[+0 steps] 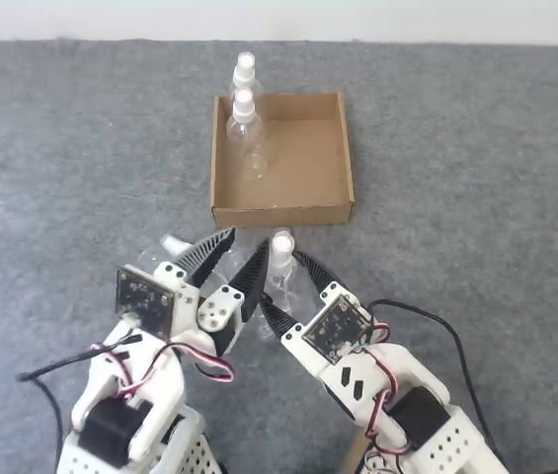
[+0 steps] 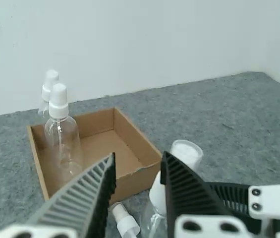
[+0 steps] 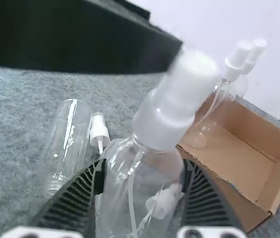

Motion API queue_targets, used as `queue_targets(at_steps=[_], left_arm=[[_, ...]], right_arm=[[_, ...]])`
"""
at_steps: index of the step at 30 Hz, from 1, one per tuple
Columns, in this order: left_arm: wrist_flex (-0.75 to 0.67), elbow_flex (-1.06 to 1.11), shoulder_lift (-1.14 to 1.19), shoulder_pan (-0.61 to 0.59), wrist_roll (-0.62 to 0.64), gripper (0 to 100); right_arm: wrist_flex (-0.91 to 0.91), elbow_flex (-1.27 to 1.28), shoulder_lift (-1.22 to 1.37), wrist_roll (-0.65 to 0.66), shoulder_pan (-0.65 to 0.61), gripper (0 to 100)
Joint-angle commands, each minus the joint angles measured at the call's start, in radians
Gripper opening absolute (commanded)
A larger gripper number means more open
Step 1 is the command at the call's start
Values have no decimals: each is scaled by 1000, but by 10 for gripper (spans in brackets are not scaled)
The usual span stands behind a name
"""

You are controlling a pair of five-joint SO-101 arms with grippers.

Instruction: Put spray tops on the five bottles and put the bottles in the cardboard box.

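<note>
Found the right gripper (image 3: pixel 142 173) pinching the body of a clear bottle (image 1: pixel 281 269) already fitted with a white spray top (image 1: pixel 281 242), held roughly upright over the grey table (image 1: pixel 476 178), just in front of the near wall of the cardboard box (image 1: pixel 281 210). Noted the left gripper (image 1: pixel 249 242) half open, with one finger close beside that spray top; could not confirm contact. Located a second capped bottle (image 1: pixel 249 138) standing upright inside the box at its far left corner. Recorded a third capped bottle (image 1: pixel 246 71) directly behind it; could not tell whether inside or outside the box wall. Logged an uncapped bottle (image 3: pixel 65 144) lying on the table near the grippers, with a loose spray top (image 3: pixel 98 131) just beside it.
</note>
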Motion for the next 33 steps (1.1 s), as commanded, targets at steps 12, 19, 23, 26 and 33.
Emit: queue_targets(at_steps=[12,19,23,26,33], left_arm=[[25,-102,-15,-112,-8,138],[84,-136,-17,-146,-8,137],[100,-134,-17,-224,-8,137],[130,-133,-17,-276,-8,137],[150,-77,-17,-345,-8,137]], right_arm=[[-25,-28,-19,18,1,69],[-25,-31,-19,17,7,69],[-25,-32,-19,17,7,69],[-24,-34,-19,17,8,69],[-15,-28,-19,17,8,69]])
